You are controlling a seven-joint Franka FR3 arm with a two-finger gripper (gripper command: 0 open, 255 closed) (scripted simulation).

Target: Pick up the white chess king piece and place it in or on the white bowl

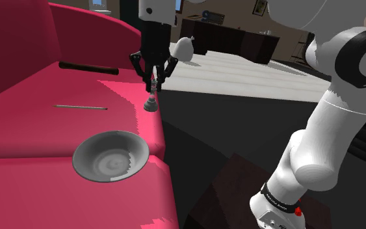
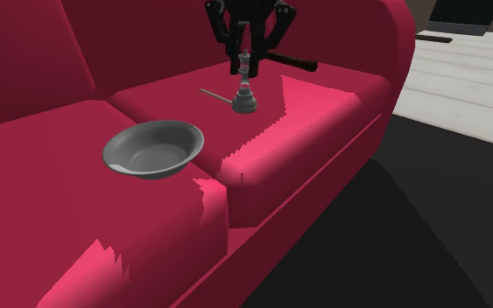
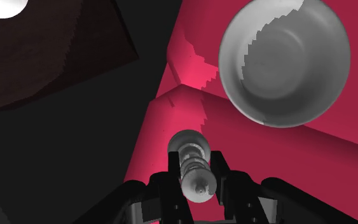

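Nearest in the shoulder view is the white arm (image 1: 318,149), rising from the lower right and reaching over to the red sofa (image 1: 32,117). A dark floor (image 1: 227,130) lies between the two.

On the sofa's front seat cushion sits the bowl (image 1: 110,155), grey-white, upright and empty, close to the seat's front edge. The second exterior view shows the bowl (image 2: 154,149) resting by the seam between two cushions. It is well apart from the jaws in the wrist view (image 3: 284,60).

Farther along the seat is the king (image 1: 150,104), pale grey, upright and near the cushion's edge. The jaws come straight down over it and are clenched on its upper part, one on each side of the king (image 3: 193,162). Its round base (image 2: 245,103) is at the seat; whether it touches the cushion cannot be told.

Just beside the king lies a thin stick (image 2: 216,94), flat on the seat. Behind it, a dark bar (image 1: 89,66) lies by the far armrest.

Beyond the sofa are a pale floor (image 1: 240,71) and a dark cabinet (image 1: 233,39).
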